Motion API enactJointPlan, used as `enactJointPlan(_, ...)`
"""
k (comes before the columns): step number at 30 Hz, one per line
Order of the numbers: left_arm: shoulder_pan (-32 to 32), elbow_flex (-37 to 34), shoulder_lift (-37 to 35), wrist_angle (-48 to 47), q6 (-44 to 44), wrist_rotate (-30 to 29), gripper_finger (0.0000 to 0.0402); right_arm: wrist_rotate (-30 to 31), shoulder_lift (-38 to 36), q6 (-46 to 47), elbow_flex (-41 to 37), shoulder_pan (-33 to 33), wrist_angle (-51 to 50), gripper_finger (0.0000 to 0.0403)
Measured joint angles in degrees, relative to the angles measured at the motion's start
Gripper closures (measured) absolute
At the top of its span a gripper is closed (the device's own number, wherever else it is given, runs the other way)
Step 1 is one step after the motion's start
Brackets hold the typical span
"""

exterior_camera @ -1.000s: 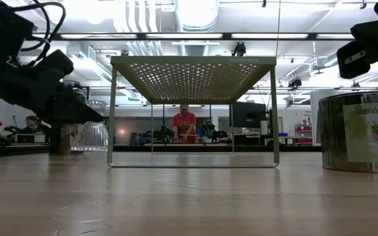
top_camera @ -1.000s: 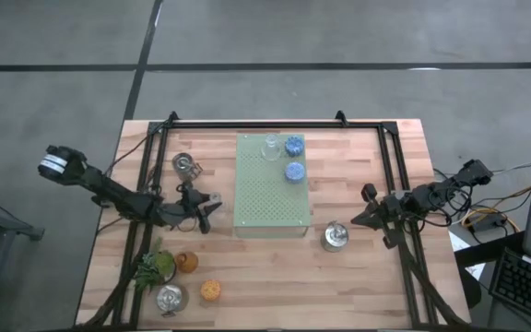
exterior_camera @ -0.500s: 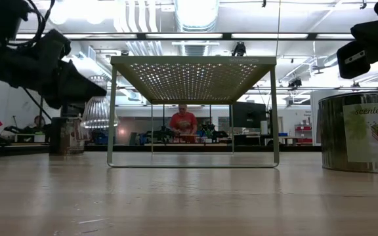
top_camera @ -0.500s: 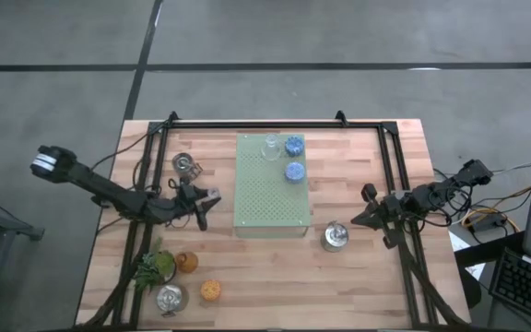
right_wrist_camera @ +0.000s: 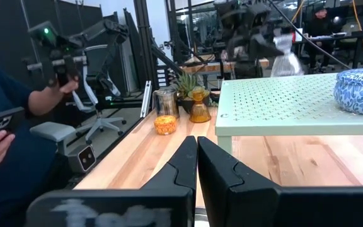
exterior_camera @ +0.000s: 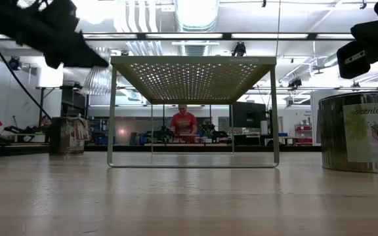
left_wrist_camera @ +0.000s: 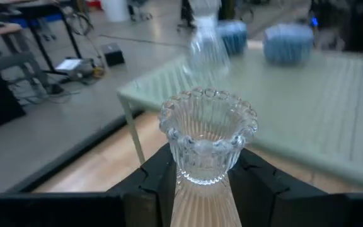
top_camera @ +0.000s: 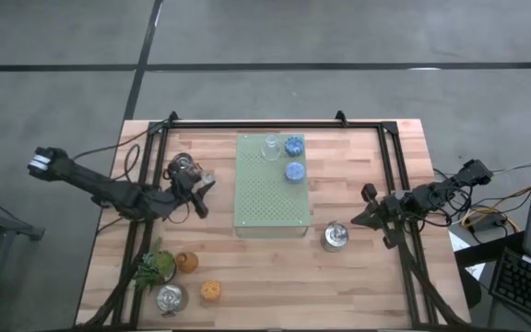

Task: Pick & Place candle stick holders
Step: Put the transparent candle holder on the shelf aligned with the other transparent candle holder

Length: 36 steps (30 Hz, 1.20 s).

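My left gripper (top_camera: 201, 184) is shut on a clear glass candle stick holder (left_wrist_camera: 207, 142) and holds it in the air left of the pale green board (top_camera: 270, 189); the low view shows the holder (exterior_camera: 99, 80) high above the table. On the board stand another clear holder (top_camera: 271, 148) and two blue ones (top_camera: 294, 145) (top_camera: 294, 171). On the table itself stand silver holders (top_camera: 182, 166) (top_camera: 335, 237) (top_camera: 169, 298), an amber one (top_camera: 186, 263) and an orange one (top_camera: 211, 292). My right gripper (top_camera: 358, 219) waits shut at the table's right, touching nothing. My left gripper pinches the glass holder between its two fingers (left_wrist_camera: 153, 186), one on each side of the ribbed body (left_wrist_camera: 200, 189) just below the beaded rim (left_wrist_camera: 208, 113). The holder is lifted clear of the table, its beaded end pointing up above the fingers.
A leafy green sprig (top_camera: 155, 267) lies near the front left. A black frame (top_camera: 275, 123) runs round the table's far edge and sides. A person (right_wrist_camera: 11, 126) stands beyond the table, holding small devices. Bare wood lies in front of the board.
My left gripper has risen with the glass holder, moved a little toward the far edge and tipped from slanting down to nearly level. The holder, low by the table a second ago, now hangs about level with the board's top in the low view.
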Motion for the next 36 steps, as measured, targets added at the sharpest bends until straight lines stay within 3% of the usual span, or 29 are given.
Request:
enactJointPlan(4,0.68,4.55,0.09,0.79,3.80,-2.00,0.0274,0.00,0.00,0.00,0.00,-0.01,-0.01,0.0394)
enactJointPlan(9,2.68,8.99,3.19,1.49,7.91,0.08,0.0275,-0.02,-0.01,0.00,0.00,-0.01,-0.01,0.0394)
enactJointPlan(19,12.67,13.45,15.73,18.71,14.13,18.77,0.0275,-0.01,0.01,0.00,0.00,-0.01,-0.01,0.0394)
enactJointPlan(26,20.41,18.24,24.33,20.05,13.30,31.96,0.0275,0.00,0.01,0.00,0.00,-0.01,-0.01,0.0394)
enactJointPlan(31,22.43,23.61,30.85,19.99,13.36,36.69,0.0275,-0.02,0.01,0.00,0.00,-0.01,-0.01,0.0394)
enactJointPlan(36,23.03,28.20,36.41,19.76,14.53,37.73,0.0275,0.00,0.01,0.00,0.00,0.01,-0.01,0.0394)
